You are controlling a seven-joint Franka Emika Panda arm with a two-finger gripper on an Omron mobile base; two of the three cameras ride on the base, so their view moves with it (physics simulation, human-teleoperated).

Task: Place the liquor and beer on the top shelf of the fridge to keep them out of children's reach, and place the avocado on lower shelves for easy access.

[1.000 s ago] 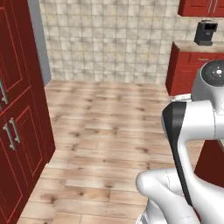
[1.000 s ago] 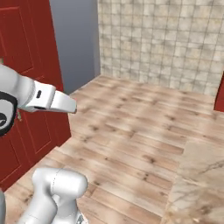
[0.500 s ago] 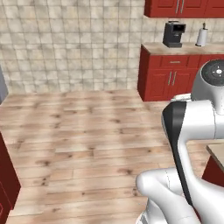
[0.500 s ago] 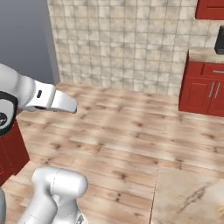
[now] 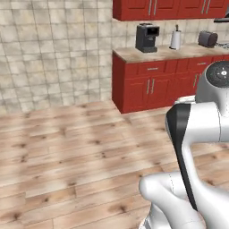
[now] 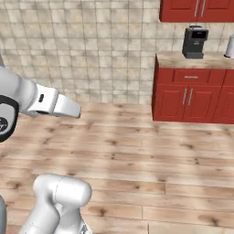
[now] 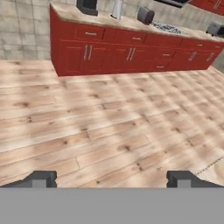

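The fingers (image 7: 112, 179) stand wide apart and carry nothing: in the hand view the two dark tips rise at the bottom corners with bare wooden floor (image 7: 100, 127) between them. The hand looks forward and down across that floor, so the nearest thing ahead of the fingers is planking, not anything to grasp.

Beyond the floor, a run of red base cabinets (image 7: 131, 54) crosses the upper part of the hand view, topped by a light stone desk (image 7: 70, 13). On it stand a dark coffee machine (image 5: 147, 37), a white paper-towel roll (image 5: 175, 39) and a dark toaster (image 5: 207, 39), all well apart from the fingers. Red wall cabinets (image 5: 165, 9) hang above, and a tiled wall (image 6: 82, 45) closes the room behind the open floor. In the right base view the white forearm (image 6: 45, 100) reaches out over the floor, pointing toward the cabinets.

The liquor, the beer, the avocado and the fridge cannot be placed from these pictures, so which way they lie from the fingers cannot be told. The likely judgement is that the base must first bring them into sight; the arm has nothing within reach to close on, and the task looks barely begun.
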